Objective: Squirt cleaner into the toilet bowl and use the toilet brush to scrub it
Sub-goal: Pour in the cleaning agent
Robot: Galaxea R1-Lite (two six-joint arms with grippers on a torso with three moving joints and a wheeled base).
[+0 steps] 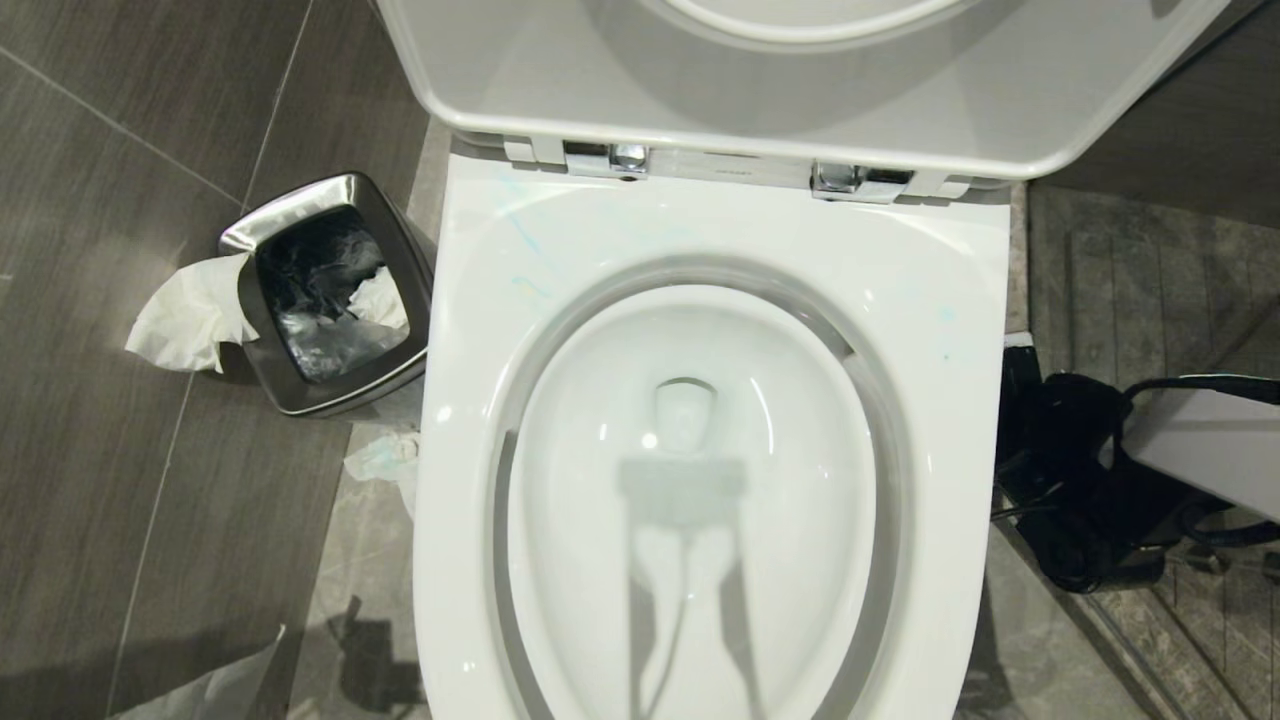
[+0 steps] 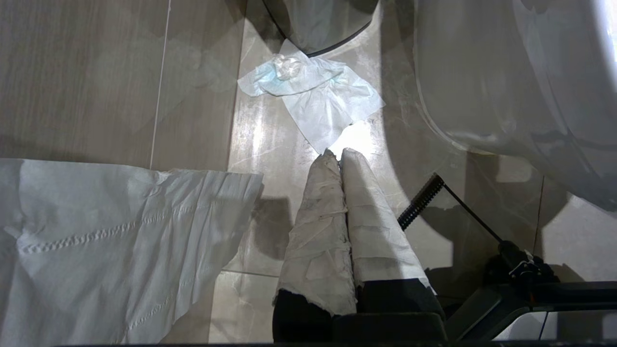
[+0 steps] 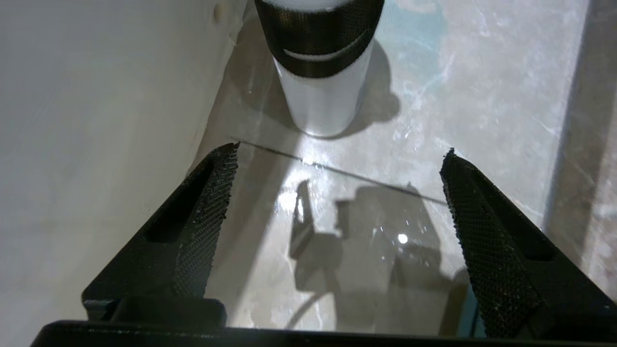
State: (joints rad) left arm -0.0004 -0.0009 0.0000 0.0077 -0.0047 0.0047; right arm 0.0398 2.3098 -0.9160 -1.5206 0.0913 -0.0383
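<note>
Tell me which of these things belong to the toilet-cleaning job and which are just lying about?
For the job:
toilet bowl
white bottle standing on the floor beyond the open right gripper

Lying about:
steel bin
tissue hanging over its rim
tissue on the floor

White toilet bowl [image 1: 960,300], lid up

Glossy white ceramic toilet bowl [image 1: 480,300]; polished steel bin [image 1: 400,250]; crumpled paper [image 2: 313,96] beyond the cloth-wrapped left fingers [image 2: 318,217]; right fingers [image 3: 212,202] rough, knurled black plastic over glossy floor [image 3: 434,120].
</note>
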